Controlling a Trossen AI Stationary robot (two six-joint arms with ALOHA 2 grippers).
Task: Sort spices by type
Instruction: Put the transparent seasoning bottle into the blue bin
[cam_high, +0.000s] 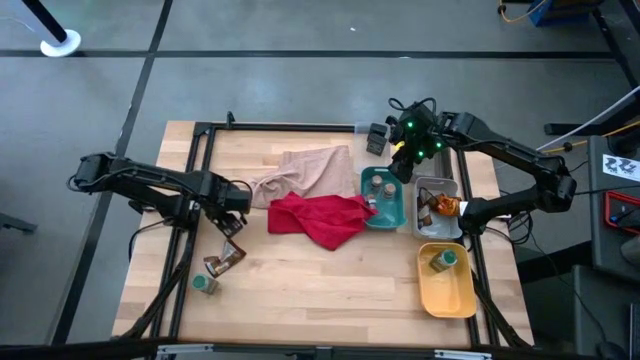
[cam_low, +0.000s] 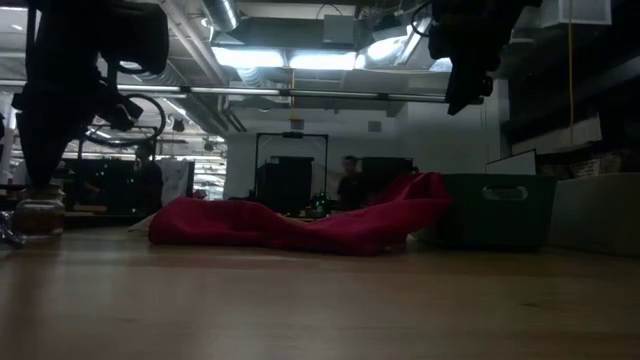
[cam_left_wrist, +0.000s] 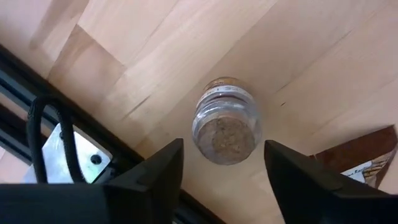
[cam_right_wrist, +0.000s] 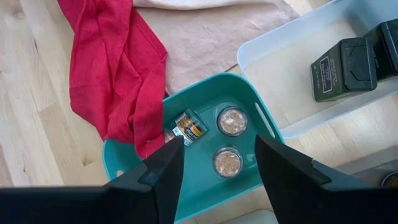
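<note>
A small clear jar of brown spice (cam_left_wrist: 224, 121) stands upright on the wood near the table's left edge, also seen in the low view (cam_low: 40, 212). My left gripper (cam_left_wrist: 224, 149) hangs open above it, one finger on either side, touching nothing. A brown sachet (cam_high: 231, 257) and a green-lidded jar (cam_high: 205, 284) lie just nearer. My right gripper (cam_right_wrist: 219, 142) is open and empty, above the teal tray (cam_right_wrist: 124, 163). That tray holds three jars: two upright (cam_right_wrist: 232, 121), (cam_right_wrist: 227, 162) and one on its side (cam_right_wrist: 189, 126).
A red cloth (cam_high: 320, 217) lies mid-table, its edge draped into the teal tray; a beige cloth (cam_high: 305, 170) lies behind it. The clear tray (cam_high: 447, 187) holds sachets, the yellow tray (cam_high: 452, 297) a green-capped bottle. Dark boxes (cam_right_wrist: 344, 68) sit in a clear tray beyond. A person stands far behind.
</note>
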